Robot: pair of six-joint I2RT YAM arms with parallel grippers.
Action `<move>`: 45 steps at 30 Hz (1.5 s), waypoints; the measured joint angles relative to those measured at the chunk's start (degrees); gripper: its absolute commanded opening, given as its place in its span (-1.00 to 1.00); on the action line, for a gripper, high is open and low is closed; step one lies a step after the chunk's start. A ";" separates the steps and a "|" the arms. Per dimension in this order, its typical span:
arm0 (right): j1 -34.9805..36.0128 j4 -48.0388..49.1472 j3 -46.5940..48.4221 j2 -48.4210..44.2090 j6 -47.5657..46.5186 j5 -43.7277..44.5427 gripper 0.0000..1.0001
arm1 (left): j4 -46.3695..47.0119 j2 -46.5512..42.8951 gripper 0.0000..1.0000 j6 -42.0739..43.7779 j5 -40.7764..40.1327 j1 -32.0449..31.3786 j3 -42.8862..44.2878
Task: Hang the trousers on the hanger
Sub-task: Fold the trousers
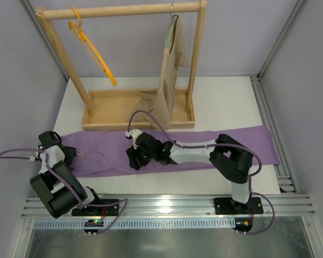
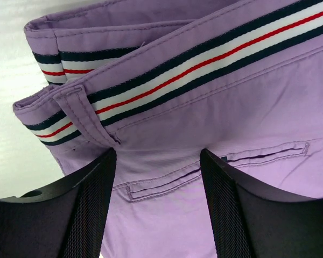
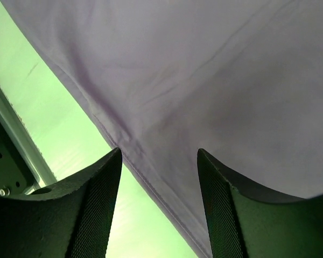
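The lilac trousers lie flat across the table, waistband at the left. The orange-yellow hanger hangs on the left of the wooden rack's rail. My left gripper is open over the waistband end; the left wrist view shows the striped waistband and a back pocket seam between its fingers. My right gripper is open at the trousers' near edge around mid-length; the right wrist view shows the fabric hem running between its fingers, with the table surface beside it.
The wooden rack stands on a tray base at the back. A grey-green hanger with a beige garment hangs at its right. Metal rails run along the near edge and the right side.
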 measured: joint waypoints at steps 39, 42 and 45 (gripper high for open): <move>8.92 -3.93 12.57 10.91 1.29 11.41 -0.21 | -17.38 14.75 0.36 -0.33 -16.24 -0.98 19.98; 8.96 -6.60 6.71 3.98 4.87 12.85 -0.10 | -16.63 9.35 0.39 2.03 -12.79 -2.62 21.29; 9.03 -7.76 -0.61 -6.03 10.03 13.79 -0.01 | -15.34 1.64 0.40 4.04 -9.11 -4.31 21.31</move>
